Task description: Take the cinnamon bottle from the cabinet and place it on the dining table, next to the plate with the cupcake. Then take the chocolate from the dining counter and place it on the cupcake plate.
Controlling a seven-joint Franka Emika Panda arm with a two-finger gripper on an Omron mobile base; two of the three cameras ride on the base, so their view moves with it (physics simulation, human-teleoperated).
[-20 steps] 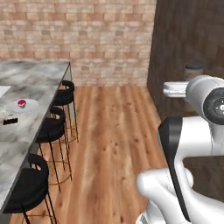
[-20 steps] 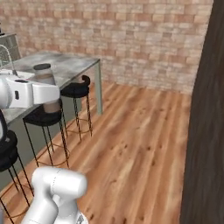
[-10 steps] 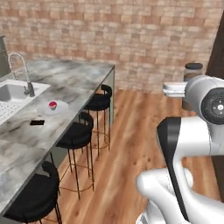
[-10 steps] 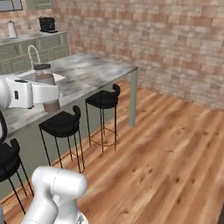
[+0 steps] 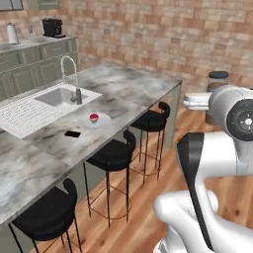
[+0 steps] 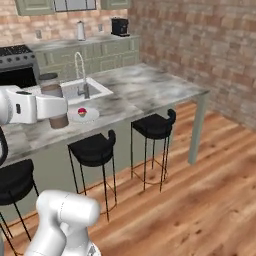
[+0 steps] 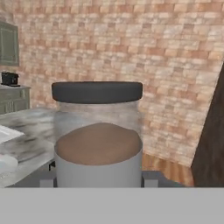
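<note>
My gripper [image 7: 98,179] is shut on the cinnamon bottle [image 7: 97,135], a clear jar with brown contents, a pale band and a dark grey cap, held upright. From the base the bottle [image 5: 217,84] [image 6: 52,89] hangs in the air in the gripper [image 5: 212,101] [image 6: 56,107], short of the stools and well off the marble dining table [image 5: 133,94] [image 6: 150,85]. On that top stands the white plate [image 5: 97,122] [image 6: 85,117] with the pink-topped cupcake [image 5: 93,117] [image 6: 82,111]. The black chocolate [image 5: 72,134] lies just beside the plate. The cabinet is out of view.
A sink with a tall faucet [image 5: 74,86] is set in the marble top behind the plate. Black round stools [image 5: 114,154] [image 6: 92,147] line the near side over wood floor. A brick wall [image 5: 163,34] stands behind, with green back counters, a paper towel roll and a coffee machine [image 6: 119,26].
The base has turned, so the whole scene has shifted: the marble top with plate and chocolate lies further right and the sink has come into view. The bottle stays in the gripper.
</note>
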